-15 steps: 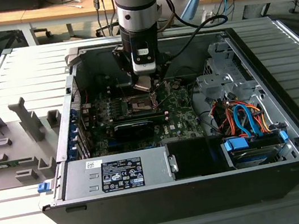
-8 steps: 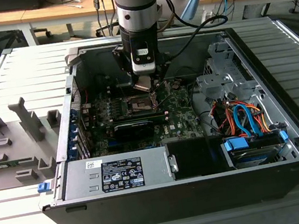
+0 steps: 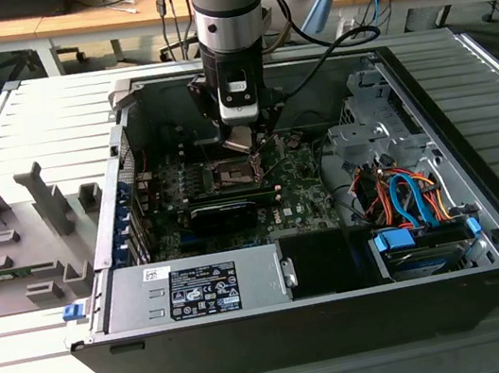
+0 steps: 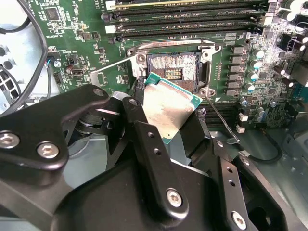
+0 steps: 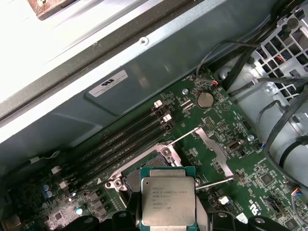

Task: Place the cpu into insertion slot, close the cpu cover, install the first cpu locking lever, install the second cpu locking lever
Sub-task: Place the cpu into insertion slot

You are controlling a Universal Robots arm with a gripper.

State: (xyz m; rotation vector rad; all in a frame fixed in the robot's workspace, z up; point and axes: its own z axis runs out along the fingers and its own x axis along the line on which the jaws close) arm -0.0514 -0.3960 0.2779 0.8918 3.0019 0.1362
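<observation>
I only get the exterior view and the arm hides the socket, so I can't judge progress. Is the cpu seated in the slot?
Observer: No. In the second wrist view the gripper grips the cpu by its sides, tilted over the insertion slot, not lying flat in it.
Operator: Anything in the slot?
Observer: Nothing; its contact field is bare in the second wrist view.
Operator: And the cpu cover?
Observer: In the first wrist view the cpu cover is swung open beside the slot, and a thin locking lever sticks out unlatched.
</observation>
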